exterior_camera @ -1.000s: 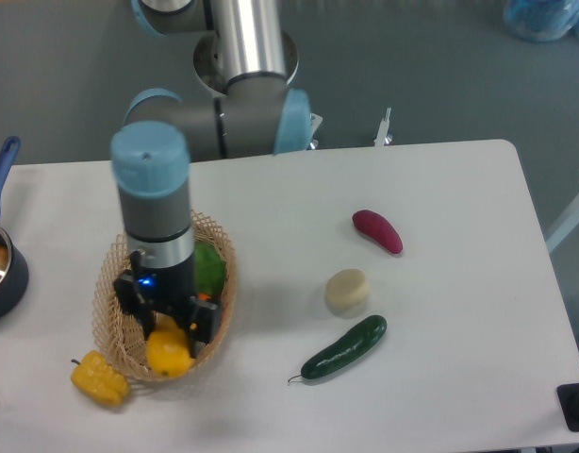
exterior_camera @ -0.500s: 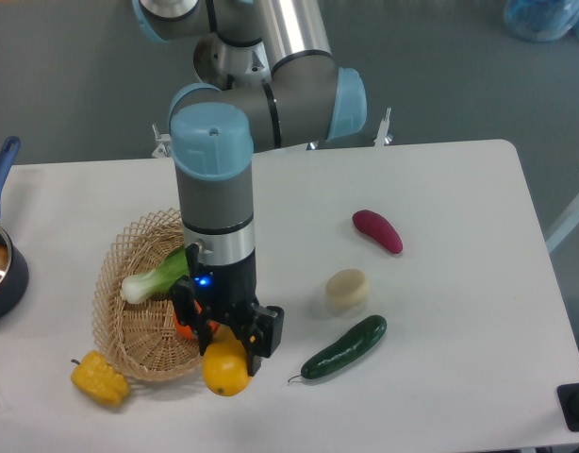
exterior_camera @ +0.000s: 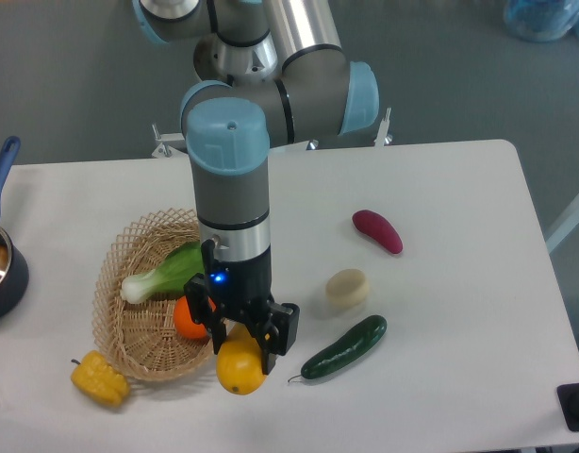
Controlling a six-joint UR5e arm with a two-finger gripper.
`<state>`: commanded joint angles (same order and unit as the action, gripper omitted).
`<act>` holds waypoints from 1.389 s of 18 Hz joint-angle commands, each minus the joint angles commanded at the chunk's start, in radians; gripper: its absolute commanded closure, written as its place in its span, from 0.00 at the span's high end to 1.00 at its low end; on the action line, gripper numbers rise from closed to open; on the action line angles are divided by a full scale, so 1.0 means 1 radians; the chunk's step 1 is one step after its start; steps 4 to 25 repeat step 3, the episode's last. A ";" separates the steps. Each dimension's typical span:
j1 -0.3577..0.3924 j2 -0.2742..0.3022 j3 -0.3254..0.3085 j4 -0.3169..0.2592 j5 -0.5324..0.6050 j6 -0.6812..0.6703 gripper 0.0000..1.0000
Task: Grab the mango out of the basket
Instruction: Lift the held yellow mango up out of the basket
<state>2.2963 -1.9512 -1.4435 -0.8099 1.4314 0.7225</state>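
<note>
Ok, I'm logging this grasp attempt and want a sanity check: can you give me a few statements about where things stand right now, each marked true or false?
1. The pincer is shut on the mango. True.
2. The mango lies inside the basket. False: it is held outside the basket's right rim, over the table.
3. An orange and a leafy green vegetable are in the basket. True.
4. The yellow bell pepper is in the basket. False: it sits on the table by the basket's lower left rim.
5. The cucumber touches the mango. False: they are apart, the cucumber lying to the right.
</note>
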 joint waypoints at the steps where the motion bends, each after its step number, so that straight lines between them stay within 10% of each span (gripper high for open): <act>1: 0.011 0.002 -0.002 0.000 -0.021 0.002 0.42; 25: 0.026 0.006 -0.011 -0.002 -0.029 0.003 0.42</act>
